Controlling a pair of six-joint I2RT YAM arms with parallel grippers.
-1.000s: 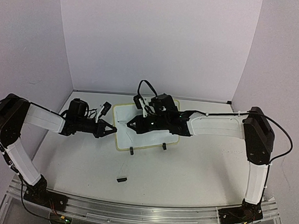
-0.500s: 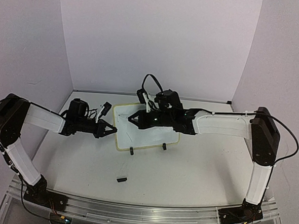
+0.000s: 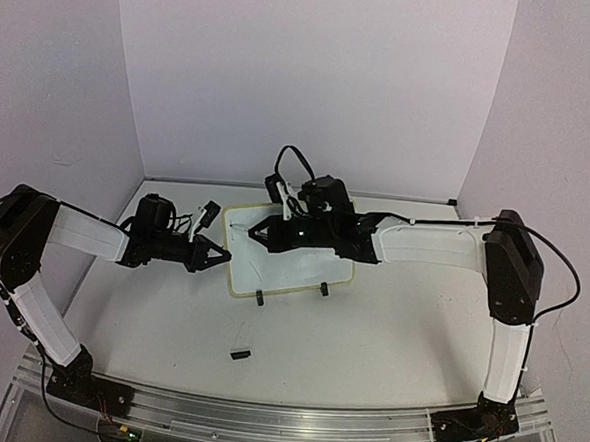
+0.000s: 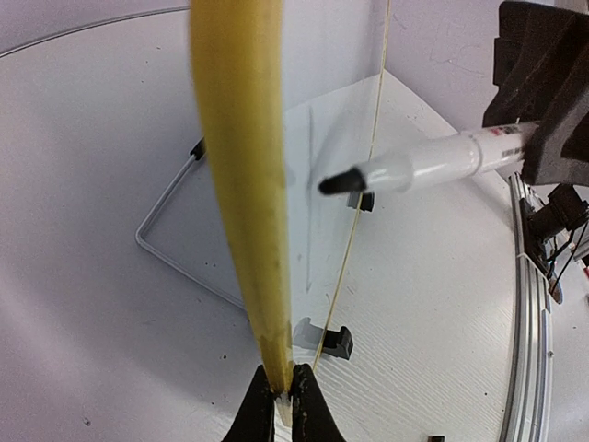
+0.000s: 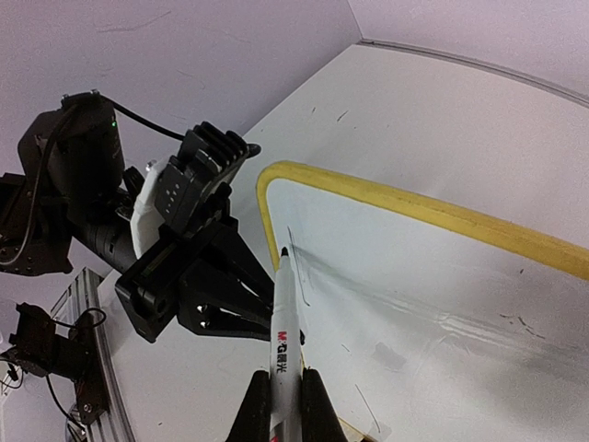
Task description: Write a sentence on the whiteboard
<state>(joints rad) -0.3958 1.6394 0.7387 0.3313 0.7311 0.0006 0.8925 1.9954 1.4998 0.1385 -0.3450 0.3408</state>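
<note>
Left claw (image 4: 283, 394) pinches the whiteboard's (image 3: 284, 273) left rim; right claw (image 5: 277, 391) clamps a marker (image 5: 282, 318), tip pointing at the board's left end.

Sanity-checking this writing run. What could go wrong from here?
1. The left end effector pinches only the yellow rim of the whiteboard at one edge; marker pressure might pivot or slide the board.
2. The marker tip sits near the board's corner, close to the left end effector; a stroke that way could hit it.
3. The right end effector grips the marker far from its tip; it may tilt under load.
</note>
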